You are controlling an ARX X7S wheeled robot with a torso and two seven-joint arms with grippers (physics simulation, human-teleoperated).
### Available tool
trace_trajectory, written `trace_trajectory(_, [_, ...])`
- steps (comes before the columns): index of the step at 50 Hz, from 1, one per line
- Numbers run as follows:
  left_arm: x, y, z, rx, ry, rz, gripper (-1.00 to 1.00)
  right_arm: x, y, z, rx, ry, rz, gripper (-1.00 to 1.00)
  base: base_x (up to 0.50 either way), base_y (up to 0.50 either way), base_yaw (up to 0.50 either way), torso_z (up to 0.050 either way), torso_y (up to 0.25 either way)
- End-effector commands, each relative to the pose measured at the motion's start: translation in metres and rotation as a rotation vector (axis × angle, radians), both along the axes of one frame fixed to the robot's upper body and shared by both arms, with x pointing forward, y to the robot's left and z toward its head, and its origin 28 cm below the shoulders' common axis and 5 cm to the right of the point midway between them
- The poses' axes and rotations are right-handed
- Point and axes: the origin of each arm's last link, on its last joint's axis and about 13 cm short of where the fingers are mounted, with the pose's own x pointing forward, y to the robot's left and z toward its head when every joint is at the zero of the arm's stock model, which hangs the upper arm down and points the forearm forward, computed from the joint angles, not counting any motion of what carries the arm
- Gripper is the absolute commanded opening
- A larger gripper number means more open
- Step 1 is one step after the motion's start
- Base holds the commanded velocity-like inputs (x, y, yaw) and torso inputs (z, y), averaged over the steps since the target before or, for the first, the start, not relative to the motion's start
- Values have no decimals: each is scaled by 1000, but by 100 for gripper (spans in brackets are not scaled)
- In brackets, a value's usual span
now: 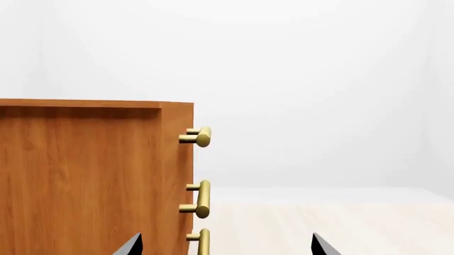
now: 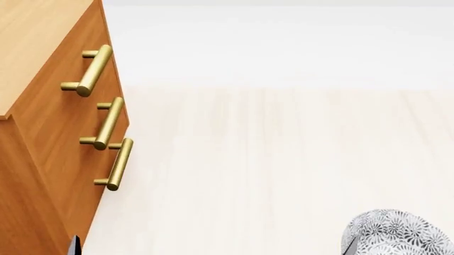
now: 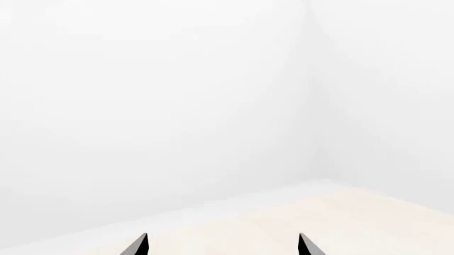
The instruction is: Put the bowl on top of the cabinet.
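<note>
Left wrist view: showed the cabinet (image 1: 85, 175) side-on and near, with brass handles (image 1: 202, 196) jutting from its front. Caught only the two dark tips of the left gripper (image 1: 227, 247), spread wide with nothing between them. Seemed held level, aimed past the cabinet's front corner, probably parked clear of the job.

Head view: looked down on the cabinet's lighter top (image 2: 35, 42) at the robot's left, with no bowl on it yet. Found the bowl (image 2: 401, 234) low at the right, well apart from the cabinet, apparently resting on the pale floor (image 2: 284, 159) and cut off by the frame.

Right wrist view: showed only wall and floor. Showed the right gripper (image 3: 222, 247) wide open, empty and level, with no bowl seen. Looked aimed over the bowl rather than at it.
</note>
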Motion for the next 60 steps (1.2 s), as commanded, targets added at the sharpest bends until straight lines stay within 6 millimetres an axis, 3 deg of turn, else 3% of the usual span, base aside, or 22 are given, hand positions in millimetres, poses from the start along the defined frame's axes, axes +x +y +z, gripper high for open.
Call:
trace_trajectory(1, [1, 0, -1, -1, 4, 3, 100, -5, -11, 4, 106, -91, 25, 100, 0, 0, 0, 0, 0])
trace_trajectory(10, [2, 0, -1, 0, 6, 4, 100, -6, -25, 2, 272, -59, -10, 100, 0, 0, 0, 0, 0])
trace_trajectory(22, [2, 1, -1, -1, 7, 8, 100, -11, -35, 1, 404, -141, 180, 100, 0, 0, 0, 0, 0])
trace_trajectory(41, [4, 1, -2, -2, 12, 9, 100, -20, -47, -5, 543, -216, -1, 100, 0, 0, 0, 0, 0])
trace_trajectory(60, [4, 1, -2, -2, 13, 12, 100, -23, -51, -10, 628, -238, -45, 100, 0, 0, 0, 0, 0])
